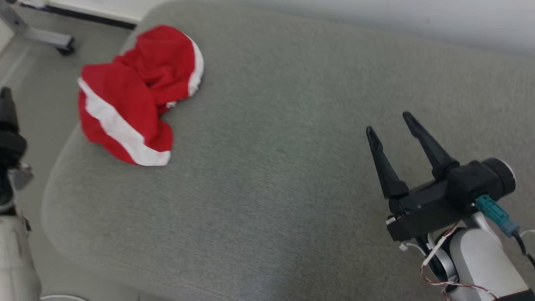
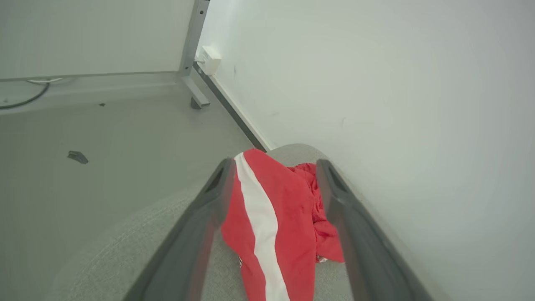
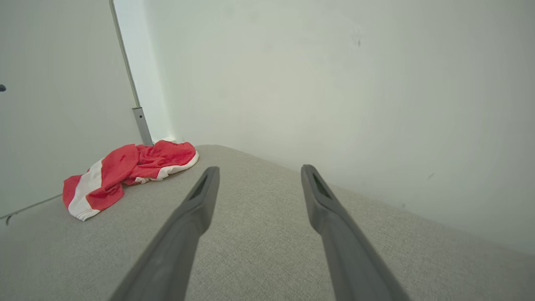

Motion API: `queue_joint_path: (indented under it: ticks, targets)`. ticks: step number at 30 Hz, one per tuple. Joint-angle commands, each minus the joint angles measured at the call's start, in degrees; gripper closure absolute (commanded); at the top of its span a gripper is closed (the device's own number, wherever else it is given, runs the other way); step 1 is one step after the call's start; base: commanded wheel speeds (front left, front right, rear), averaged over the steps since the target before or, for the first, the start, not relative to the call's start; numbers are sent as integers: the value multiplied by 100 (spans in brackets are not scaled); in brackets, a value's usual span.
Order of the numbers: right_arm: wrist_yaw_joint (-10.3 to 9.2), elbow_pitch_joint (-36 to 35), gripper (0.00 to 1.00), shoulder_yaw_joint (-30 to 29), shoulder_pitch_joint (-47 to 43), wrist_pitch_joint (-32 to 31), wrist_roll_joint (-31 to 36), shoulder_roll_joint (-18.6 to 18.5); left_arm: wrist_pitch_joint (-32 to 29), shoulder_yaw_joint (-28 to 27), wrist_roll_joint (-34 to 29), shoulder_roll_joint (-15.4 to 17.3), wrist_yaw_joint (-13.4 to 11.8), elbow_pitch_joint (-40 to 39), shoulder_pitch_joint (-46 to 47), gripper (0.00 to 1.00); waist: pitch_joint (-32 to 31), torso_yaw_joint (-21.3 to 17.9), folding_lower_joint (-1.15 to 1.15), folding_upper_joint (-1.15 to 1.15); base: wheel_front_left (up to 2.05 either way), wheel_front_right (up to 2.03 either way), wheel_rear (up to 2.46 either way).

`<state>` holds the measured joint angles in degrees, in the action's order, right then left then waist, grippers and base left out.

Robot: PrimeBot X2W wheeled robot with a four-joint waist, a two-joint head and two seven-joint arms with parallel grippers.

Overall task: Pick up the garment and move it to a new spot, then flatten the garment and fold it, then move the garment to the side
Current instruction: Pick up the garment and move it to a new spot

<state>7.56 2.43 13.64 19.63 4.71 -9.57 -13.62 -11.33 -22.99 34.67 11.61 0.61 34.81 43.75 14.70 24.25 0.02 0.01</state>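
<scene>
The garment (image 1: pixel 138 92) is a crumpled red piece with white bands, lying at the far left corner of a grey cushioned surface (image 1: pixel 292 188). My left gripper (image 2: pixel 274 163) is open and empty. The garment (image 2: pixel 271 217) lies ahead of it, framed by its two fingers and untouched. In the head view one of its dark fingers (image 1: pixel 6 104) stands off the cushion's left edge. Over the cushion's right side my right gripper (image 1: pixel 388 123) hovers open and empty, far from the garment (image 3: pixel 125 171). Its wrist view shows the spread fingers of the right gripper (image 3: pixel 260 168).
A pale wall runs along the cushion's far side. A grey metal frame foot (image 1: pixel 46 39) rests on the floor beyond the far left corner. A white box (image 2: pixel 209 59) sits low on the wall, and a small dark scrap (image 2: pixel 77 156) lies on the floor.
</scene>
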Motion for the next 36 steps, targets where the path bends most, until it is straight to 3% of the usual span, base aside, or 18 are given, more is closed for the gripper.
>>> queue_joint_path:
  ticks: [1,11,22,23,24,25,30,36]
  targets:
    - [-17,-93,0,20,120,-24,37,-21,-127,-67,91,57,-64,37,174,0,1647,-1356,-2,-1,0,0,0]
    - [-17,-564,0,62,319,4,126,63,-1067,-636,729,469,-720,-77,934,0,2410,-1849,-2,-1,0,0,0]
    - [-17,-364,0,-9,183,138,133,121,-1255,-803,702,593,-1095,-59,477,0,2331,-2048,-2,-1,0,0,0]
    - [-17,-351,0,-11,177,140,137,127,-1297,-805,728,563,-1107,-23,423,49,2304,-2053,-2,-1,0,0,0]
    - [-17,-345,0,-14,168,145,146,131,-1333,-808,750,532,-1116,16,372,80,2262,-2050,-2,-1,0,0,0]
    - [-17,-336,0,-7,156,139,150,140,-1405,-794,756,517,-1118,61,310,100,2222,-2048,-2,-1,0,0,0]
    - [-17,-243,0,36,70,189,126,186,-1560,-759,789,490,-1067,192,66,100,1883,-2026,-2,-1,0,0,0]
    - [-17,39,0,97,-60,360,21,300,-1428,-719,767,873,-617,-29,109,100,1147,-2010,-2,-1,0,0,0]
